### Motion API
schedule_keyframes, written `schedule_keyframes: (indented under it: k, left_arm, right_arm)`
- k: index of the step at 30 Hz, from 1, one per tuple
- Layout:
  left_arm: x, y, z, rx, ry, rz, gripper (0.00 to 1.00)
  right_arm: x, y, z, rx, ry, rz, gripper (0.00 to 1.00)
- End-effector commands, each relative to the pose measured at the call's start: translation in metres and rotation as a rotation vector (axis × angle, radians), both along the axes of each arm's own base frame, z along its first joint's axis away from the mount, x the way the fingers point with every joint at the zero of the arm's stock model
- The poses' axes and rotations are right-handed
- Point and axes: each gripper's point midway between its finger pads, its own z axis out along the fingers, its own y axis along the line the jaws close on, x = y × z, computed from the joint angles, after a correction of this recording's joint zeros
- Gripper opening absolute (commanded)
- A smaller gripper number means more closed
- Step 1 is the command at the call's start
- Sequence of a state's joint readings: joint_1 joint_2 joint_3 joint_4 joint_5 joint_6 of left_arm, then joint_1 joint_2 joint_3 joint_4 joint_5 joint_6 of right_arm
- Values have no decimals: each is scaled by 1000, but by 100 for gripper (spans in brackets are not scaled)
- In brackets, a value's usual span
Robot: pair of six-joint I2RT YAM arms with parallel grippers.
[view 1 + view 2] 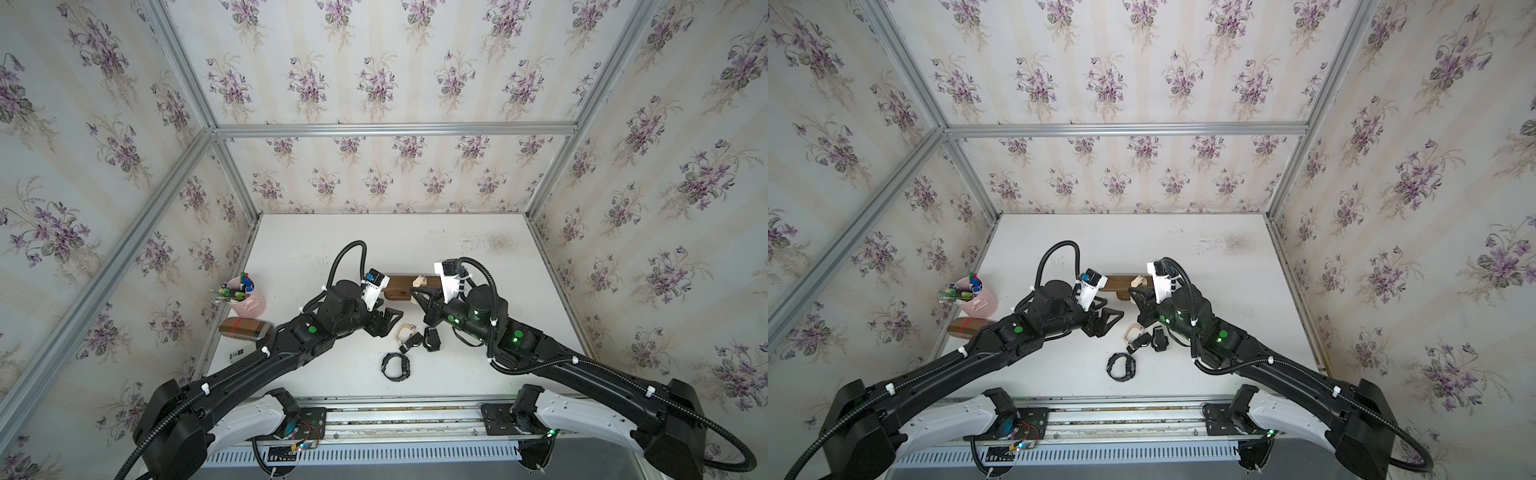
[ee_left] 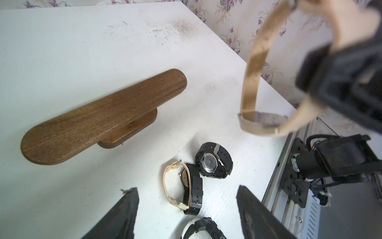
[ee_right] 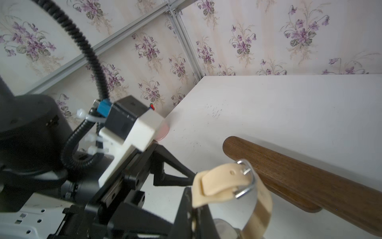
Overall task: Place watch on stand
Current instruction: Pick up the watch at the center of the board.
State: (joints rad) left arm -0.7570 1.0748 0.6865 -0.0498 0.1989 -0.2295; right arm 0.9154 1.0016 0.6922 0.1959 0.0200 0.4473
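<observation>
The dark wooden stand [image 1: 400,283] [image 1: 1120,283] [image 2: 103,118] [image 3: 299,182] sits mid-table with nothing on its bar. My right gripper [image 1: 418,297] [image 3: 194,209] is shut on the strap of a beige watch [image 1: 419,281] [image 1: 1139,281] [image 2: 252,82] [image 3: 223,184], whose buckled loop hangs in the air just in front of the bar's end. Open and holding nothing, my left gripper [image 1: 388,318] [image 1: 1106,318] [image 2: 186,188] hovers above other watches lying on the table: a beige one [image 2: 171,186] tangled with a black strap [image 2: 195,190], and a round black one [image 2: 213,161].
Another black watch [image 1: 395,365] [image 1: 1121,366] lies nearer the front rail. A pink cup of pens [image 1: 248,297] and a brown box with red tape [image 1: 245,328] stand at the table's left edge. Wallpapered walls close in three sides.
</observation>
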Motion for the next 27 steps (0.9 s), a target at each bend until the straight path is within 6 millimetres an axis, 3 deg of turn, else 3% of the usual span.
schedule_keyframes:
  k: [1, 12, 18, 27]
  left_arm:
    - [7, 0, 10, 14, -139, 23, 77]
    - [-5, -21, 58, -256, -390, 9, 73]
    - [-1, -29, 64, -275, -407, 10, 70]
    - [7, -34, 71, -325, -403, 44, 66]
  right_arm:
    - [9, -3, 10, 73, 58, -73, 0]
    - [14, 1, 30, 319, 237, -126, 0]
    - [13, 5, 38, 393, 275, -111, 0]
    - [10, 7, 34, 450, 322, -95, 0]
